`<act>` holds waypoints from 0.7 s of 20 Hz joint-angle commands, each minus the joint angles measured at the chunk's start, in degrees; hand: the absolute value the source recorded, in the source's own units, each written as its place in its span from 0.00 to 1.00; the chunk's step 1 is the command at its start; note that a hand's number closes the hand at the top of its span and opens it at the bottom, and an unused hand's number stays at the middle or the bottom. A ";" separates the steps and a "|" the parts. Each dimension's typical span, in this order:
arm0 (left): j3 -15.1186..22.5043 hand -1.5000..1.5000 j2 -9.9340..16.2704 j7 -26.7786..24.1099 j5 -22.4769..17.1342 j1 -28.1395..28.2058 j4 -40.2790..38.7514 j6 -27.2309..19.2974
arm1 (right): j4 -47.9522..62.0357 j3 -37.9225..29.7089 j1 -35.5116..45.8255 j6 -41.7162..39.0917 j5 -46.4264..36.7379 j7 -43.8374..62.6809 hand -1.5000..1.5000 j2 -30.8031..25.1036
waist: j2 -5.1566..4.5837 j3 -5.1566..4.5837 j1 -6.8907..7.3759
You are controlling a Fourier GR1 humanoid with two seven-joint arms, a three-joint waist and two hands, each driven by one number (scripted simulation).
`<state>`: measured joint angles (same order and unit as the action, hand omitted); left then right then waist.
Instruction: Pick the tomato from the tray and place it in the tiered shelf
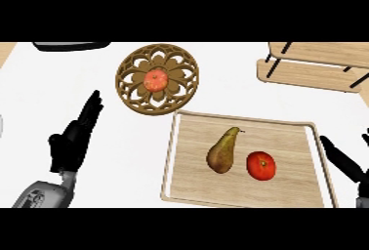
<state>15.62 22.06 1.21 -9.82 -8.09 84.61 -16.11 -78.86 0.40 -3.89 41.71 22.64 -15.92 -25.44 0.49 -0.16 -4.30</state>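
Observation:
A red tomato (261, 165) lies on the wooden tray (288, 132), right of centre, beside a brown-green pear (222, 151). The tiered shelf (317, 66), light wood on black legs, stands at the back right. My right hand (344, 163) shows at the right edge, just past the tray's right rim, fingers straight and open, apart from the tomato. At the left, well away from the tray, my left hand (72, 139) rests open with its fingers pointing up.
A round carved wooden trivet (137, 95) lies behind the tray with an orange-red fruit (155, 80) at its centre. A dark object (69, 46) sits at the back left edge. White counter lies between my left hand and the tray.

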 commanded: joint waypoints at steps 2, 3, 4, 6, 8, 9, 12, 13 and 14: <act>0.57 0.50 -0.58 0.86 0.08 -1.27 0.67 2.06 | -17.91 -2.16 -12.63 1.80 2.23 -6.45 0.00 5.46 | 0.01 0.10 1.95; 2.49 0.50 -4.56 -0.92 2.64 -4.30 -4.39 0.65 | -16.69 -1.73 -12.60 -2.06 2.70 -7.43 0.00 5.55 | -0.34 0.13 2.42; 2.32 0.50 -4.16 -1.85 2.89 -3.27 -3.38 0.76 | -20.65 0.93 -15.99 -3.49 1.05 -2.56 0.00 0.94 | -0.30 0.08 2.62; 2.27 0.50 -4.68 -1.33 2.46 -3.44 -4.41 0.79 | -23.34 6.89 -18.94 -2.78 -3.46 2.00 0.00 -2.73 | -0.41 -0.02 2.66; 1.36 0.50 -2.31 0.21 1.40 -3.80 -1.44 3.12 | -23.76 6.43 -18.18 -4.29 -4.73 8.03 0.00 -9.49 | -0.42 0.00 3.78; 1.68 0.50 -4.14 -2.23 1.88 -2.72 -2.58 1.88 | -29.92 8.72 -21.71 -1.34 -7.30 10.82 0.00 -10.62 | -0.38 -0.11 3.32; 0.07 0.50 -3.17 -0.81 1.06 -4.66 -3.29 3.42 | -37.04 7.23 -21.04 -1.59 -8.17 22.46 0.00 -18.97 | -0.49 -0.10 3.79; 1.89 0.50 -5.01 -1.02 2.95 -3.07 -3.09 1.58 | -37.94 9.61 -23.66 0.77 -11.68 23.03 0.00 -18.22 | -0.46 -0.02 3.80; 0.84 0.50 -4.37 -1.67 1.88 -5.26 -4.39 3.53 | -41.95 8.62 -20.98 1.23 -11.56 29.81 0.00 -22.13 | -0.60 -0.13 3.95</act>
<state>16.83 18.15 0.02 -7.88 -11.93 81.38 -13.76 -111.85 7.73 -24.09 40.84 14.69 1.72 -40.14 0.04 -0.20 -0.83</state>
